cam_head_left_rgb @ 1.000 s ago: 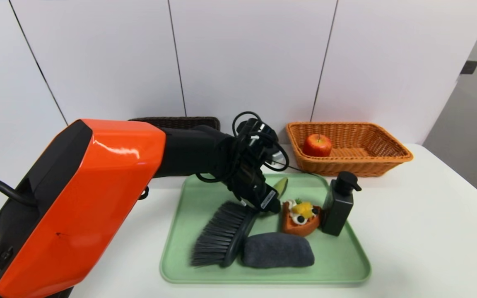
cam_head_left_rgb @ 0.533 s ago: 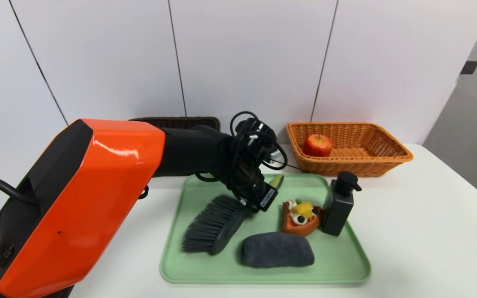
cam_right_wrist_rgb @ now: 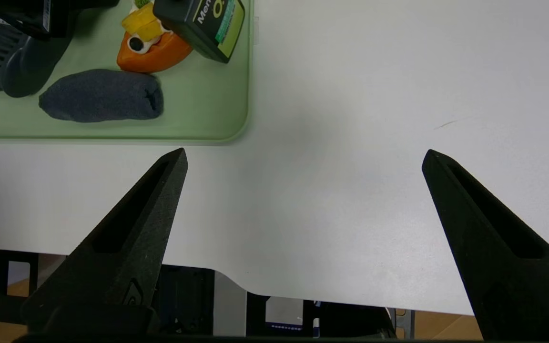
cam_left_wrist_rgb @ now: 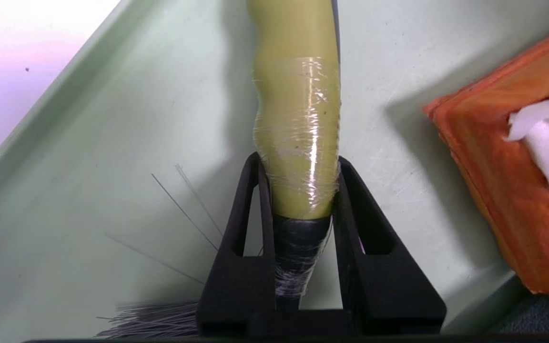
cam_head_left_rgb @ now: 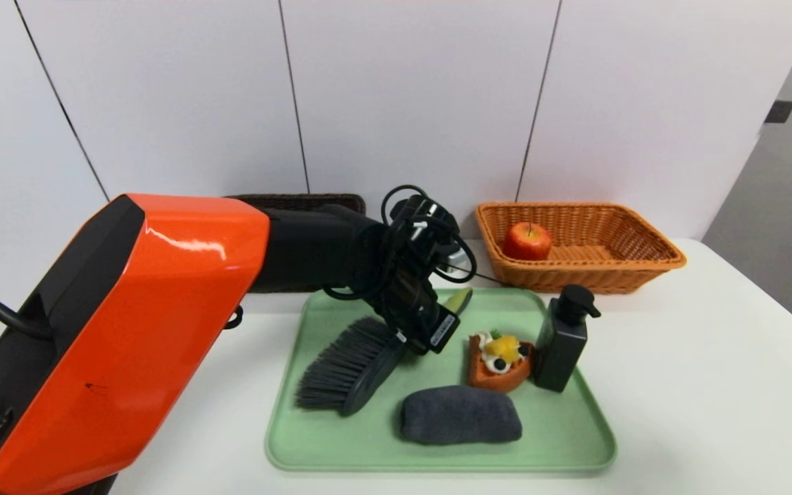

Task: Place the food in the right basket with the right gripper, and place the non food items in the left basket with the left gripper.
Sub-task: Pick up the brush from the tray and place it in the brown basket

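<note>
Left gripper (cam_left_wrist_rgb: pixel 300 188): fingers clamped on green handle of hand brush (cam_head_left_rgb: pixel 368 371), near its black neck. Brush lies toward 8 o'clock on tray (cam_head_left_rgb: pixel 506 459). Likely light, rigid; film wrap may slip, bristles would splay. Best hold: handle beside neck, nearer the balance. Right gripper (cam_right_wrist_rgb: pixel 305 159) idle at 3 o'clock, beyond tray, fingers wide apart.

The left arm is clad in a glossy orange shell, marked with a small dark scuff toward seven o'clock and framed by black casing. Its black wrist is looped with black cables. The left gripper (cam_head_left_rgb: pixel 430 349) is fitted with a white printed label. The right gripper (cam_right_wrist_rgb: pixel 304 159) is formed in black, with tapered, slotted fingers (cam_right_wrist_rgb: pixel 474 214).
</note>
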